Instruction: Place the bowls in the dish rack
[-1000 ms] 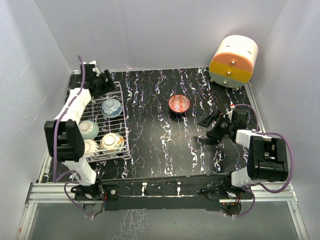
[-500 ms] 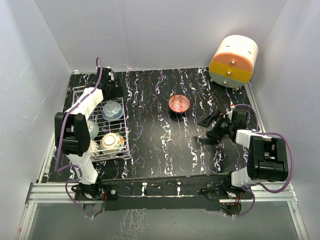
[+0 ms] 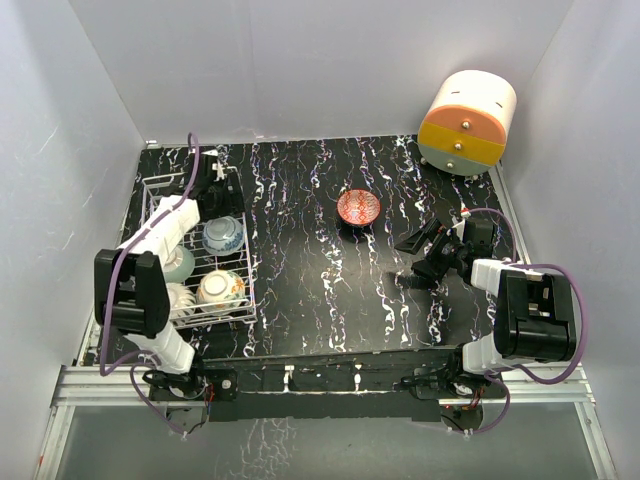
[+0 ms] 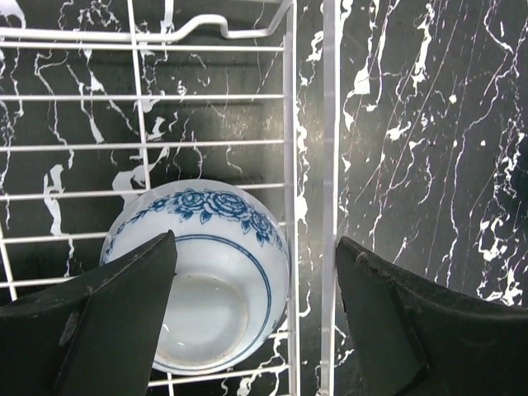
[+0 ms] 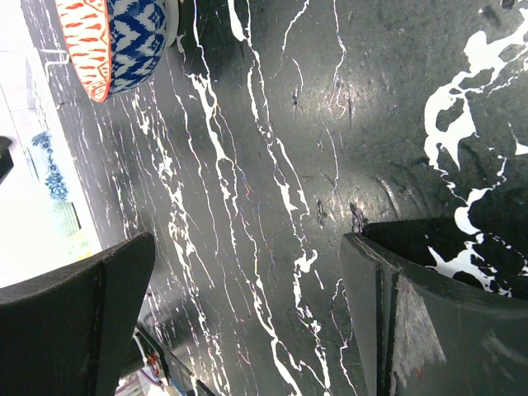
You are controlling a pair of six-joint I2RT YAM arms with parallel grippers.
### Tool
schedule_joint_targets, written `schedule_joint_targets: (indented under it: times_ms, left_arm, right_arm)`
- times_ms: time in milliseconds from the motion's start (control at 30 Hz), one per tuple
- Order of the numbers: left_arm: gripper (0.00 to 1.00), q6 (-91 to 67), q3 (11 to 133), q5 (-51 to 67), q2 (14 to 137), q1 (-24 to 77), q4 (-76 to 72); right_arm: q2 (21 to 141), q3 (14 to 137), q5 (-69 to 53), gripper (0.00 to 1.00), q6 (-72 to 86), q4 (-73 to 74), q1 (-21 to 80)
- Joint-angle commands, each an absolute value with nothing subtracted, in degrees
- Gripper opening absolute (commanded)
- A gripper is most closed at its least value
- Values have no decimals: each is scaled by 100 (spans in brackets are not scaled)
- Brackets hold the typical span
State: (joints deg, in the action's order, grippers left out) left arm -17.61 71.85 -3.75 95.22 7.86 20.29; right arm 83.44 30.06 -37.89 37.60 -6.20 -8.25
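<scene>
White-and-black arms (image 3: 163, 226), purple cables (image 3: 583, 328), black fingers (image 4: 107, 322); small red mark (image 3: 466, 211), maybe, near right wrist.

One white wire dish rack (image 3: 238, 262), five ceramic bowls (four racked, one on the counter (image 3: 320, 290)), blue-patterned bowl (image 3: 223, 236), mint-green bowl (image 3: 180, 266), cream bowl (image 3: 181, 298), yellow bowl (image 3: 222, 290), red-patterned bowl (image 3: 358, 207), one orange-and-cream drawer unit (image 3: 466, 122), two arms, left end effector (image 4: 256, 252), right end effector (image 5: 247, 247).
</scene>
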Motion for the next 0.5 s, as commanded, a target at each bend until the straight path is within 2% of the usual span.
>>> schedule_joint_targets:
  times_ms: [0, 467]
  left_arm:
    - [76, -1732, 6853, -309, 8855, 756, 2585]
    - [76, -2007, 5910, -102, 7884, 789, 2659]
  right_arm:
    - [8310, 2972, -3804, 98, 3709, -854, -807]
    - [8235, 2927, -3812, 98, 3687, -835, -805]
